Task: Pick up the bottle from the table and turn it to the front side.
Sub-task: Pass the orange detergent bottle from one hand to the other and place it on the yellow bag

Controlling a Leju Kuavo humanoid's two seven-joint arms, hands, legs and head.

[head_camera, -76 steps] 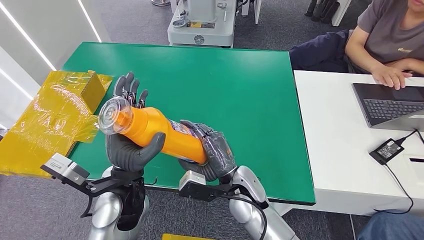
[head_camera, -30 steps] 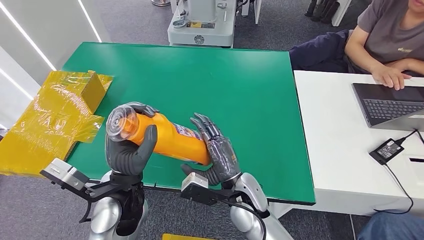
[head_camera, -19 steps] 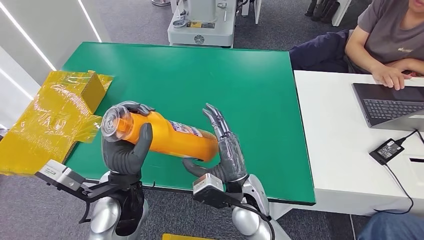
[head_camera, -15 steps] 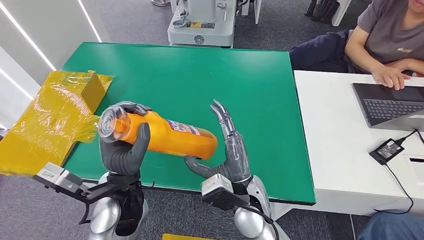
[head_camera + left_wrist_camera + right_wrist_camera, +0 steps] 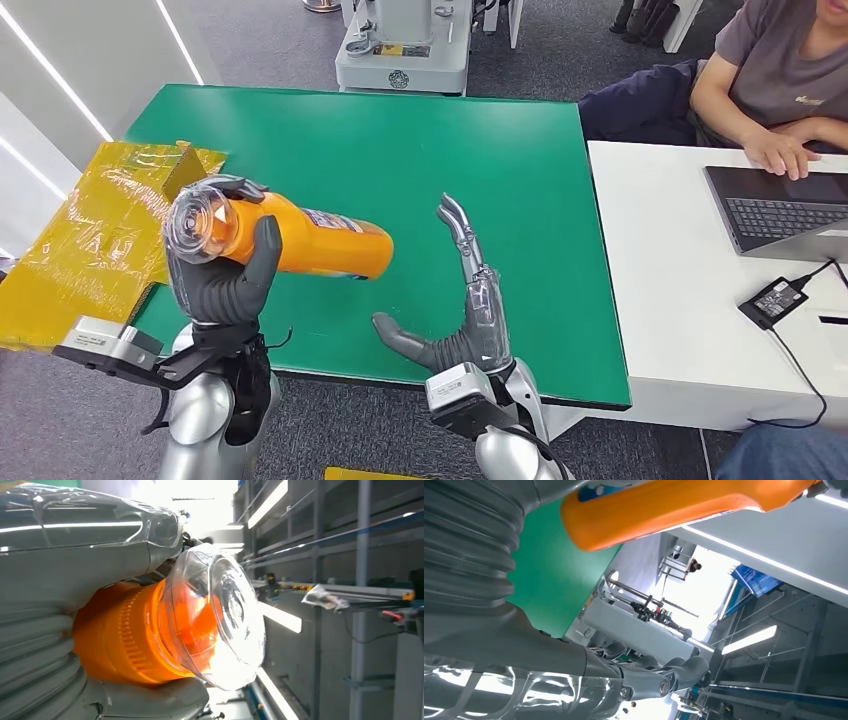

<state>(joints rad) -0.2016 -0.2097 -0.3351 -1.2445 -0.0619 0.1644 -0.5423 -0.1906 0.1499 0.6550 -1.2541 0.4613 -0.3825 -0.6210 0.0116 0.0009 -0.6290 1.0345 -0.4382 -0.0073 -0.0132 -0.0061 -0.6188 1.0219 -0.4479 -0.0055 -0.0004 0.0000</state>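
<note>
Bottle (image 5: 290,240) lies sideways above the green table (image 5: 500,170), gripped by the left hand (image 5: 222,280); right hand (image 5: 465,310) spread, empty.

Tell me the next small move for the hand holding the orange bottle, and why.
Probably roll the left hand at the wrist to bring the label to the front. It alone grips the orange plastic bottle near its clear cap, lying level above the green table, label facing up; the right hand stands apart with fingers spread.
</note>
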